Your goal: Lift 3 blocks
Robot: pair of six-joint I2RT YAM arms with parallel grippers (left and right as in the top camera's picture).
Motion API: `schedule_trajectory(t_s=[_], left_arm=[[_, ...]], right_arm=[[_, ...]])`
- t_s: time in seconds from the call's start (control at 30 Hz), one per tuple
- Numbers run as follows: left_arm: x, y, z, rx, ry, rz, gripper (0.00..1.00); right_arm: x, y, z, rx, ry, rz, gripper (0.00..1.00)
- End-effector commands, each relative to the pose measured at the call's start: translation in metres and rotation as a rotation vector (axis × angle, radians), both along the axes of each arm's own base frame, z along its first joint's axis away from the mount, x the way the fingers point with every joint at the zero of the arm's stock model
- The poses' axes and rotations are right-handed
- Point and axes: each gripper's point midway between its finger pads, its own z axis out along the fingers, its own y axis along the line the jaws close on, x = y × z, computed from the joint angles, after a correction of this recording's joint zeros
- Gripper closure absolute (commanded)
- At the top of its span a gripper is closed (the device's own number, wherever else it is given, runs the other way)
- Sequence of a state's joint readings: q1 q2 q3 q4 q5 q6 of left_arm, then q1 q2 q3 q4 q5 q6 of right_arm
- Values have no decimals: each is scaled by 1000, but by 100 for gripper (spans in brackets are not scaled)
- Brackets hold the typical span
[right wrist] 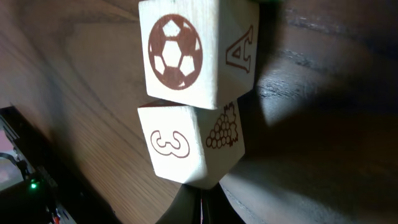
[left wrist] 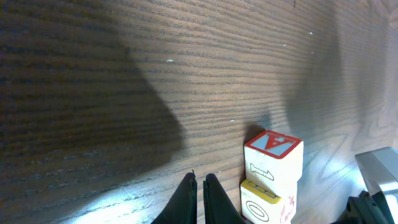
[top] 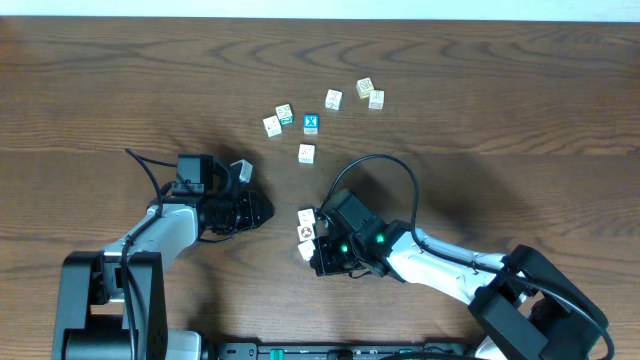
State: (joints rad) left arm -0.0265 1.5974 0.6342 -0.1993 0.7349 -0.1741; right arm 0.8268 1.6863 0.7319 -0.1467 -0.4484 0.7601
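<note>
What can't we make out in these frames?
- Overhead: the right gripper's jaws are hidden under its own wrist, so contact with the three cream wooden cubes is unclear.
- Right wrist: only two cubes show; the cream soccer-ball cube is cut by the top edge.
- Left wrist: the yellow-edged cream cube is cut by the bottom edge.
- Overhead: the markings on the far scattered cubes are too small.

**Entry 1, overhead.** We cannot read the faces of the three blocks (top: 305, 232), nor those of the scattered cubes (top: 334, 98) farther off; all are too small. The right end effector (top: 320, 245) hides its fingertips under its own housing.

**Entry 2, left wrist.** The bottom edge cuts the lower block (left wrist: 266, 202) and all but the tips of the left end effector (left wrist: 200, 186). The right edge crops a grey part (left wrist: 379, 171) we cannot identify.

**Entry 3, right wrist.** The top edge clips the football block (right wrist: 180, 53). The fingers (right wrist: 189, 211) below it sit dark and blurred.
</note>
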Motion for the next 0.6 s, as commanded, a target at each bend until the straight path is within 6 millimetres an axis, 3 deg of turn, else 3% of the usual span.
schedule_trajectory(t_s=[0.0, 0.13, 0.33, 0.57], left_arm=[[1, -2, 1, -7, -15, -21, 92], [1, -2, 1, -7, -15, -22, 93], [2, 0, 1, 6, -30, -35, 93], [10, 9, 4, 39, -63, -5, 93]], right_arm=[[-6, -6, -6, -29, 38, -15, 99], [-23, -4, -8, -47, 63, 29, 99], [-49, 19, -3, -9, 31, 139, 99], [-51, 26, -2, -2, -8, 155, 99]])
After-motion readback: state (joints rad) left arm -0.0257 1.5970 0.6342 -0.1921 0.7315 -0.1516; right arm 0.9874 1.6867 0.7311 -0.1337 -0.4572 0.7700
